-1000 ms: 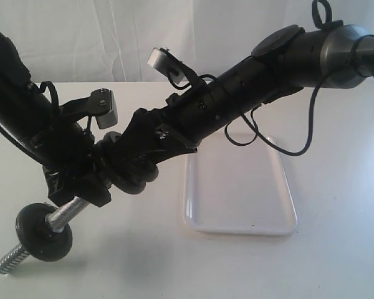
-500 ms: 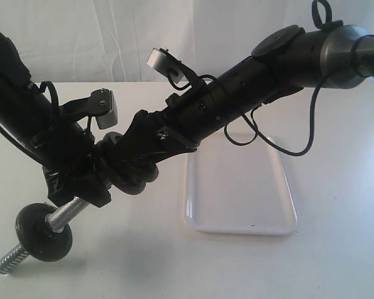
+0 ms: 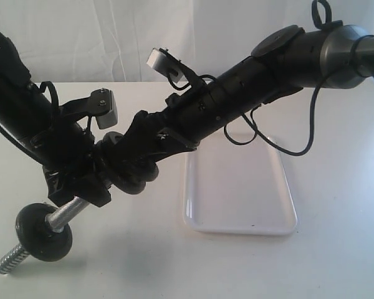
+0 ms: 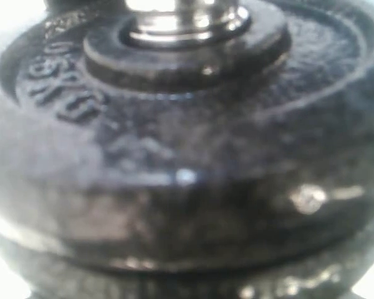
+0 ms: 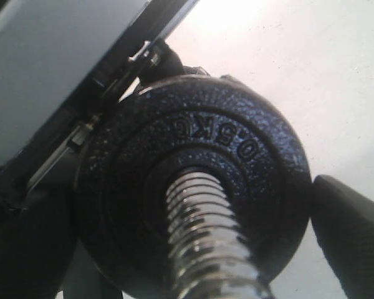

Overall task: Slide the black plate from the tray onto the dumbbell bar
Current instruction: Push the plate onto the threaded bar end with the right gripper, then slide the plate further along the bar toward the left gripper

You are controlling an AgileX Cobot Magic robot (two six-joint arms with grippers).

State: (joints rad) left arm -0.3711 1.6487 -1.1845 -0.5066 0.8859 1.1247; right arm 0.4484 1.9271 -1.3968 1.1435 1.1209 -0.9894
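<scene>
My left gripper (image 3: 87, 190) is shut on the dumbbell bar (image 3: 65, 215), holding it tilted above the table. A black disc (image 3: 43, 233) sits on the bar's lower threaded end. My right gripper (image 3: 134, 171) reaches across to the bar's upper end. In the right wrist view the black plate (image 5: 237, 143), marked 0.5KG, is threaded on the bar (image 5: 206, 243), and a finger (image 5: 349, 230) stands at its rim on each side. The left wrist view is filled by a blurred black disc (image 4: 187, 156) with the chrome bar (image 4: 181, 12) through it; the left fingers do not show there.
The white tray (image 3: 237, 227) lies on the table to the right of both grippers, with nothing on it. The right arm and its cables cross over the tray's far end. A white cloth hangs behind the table.
</scene>
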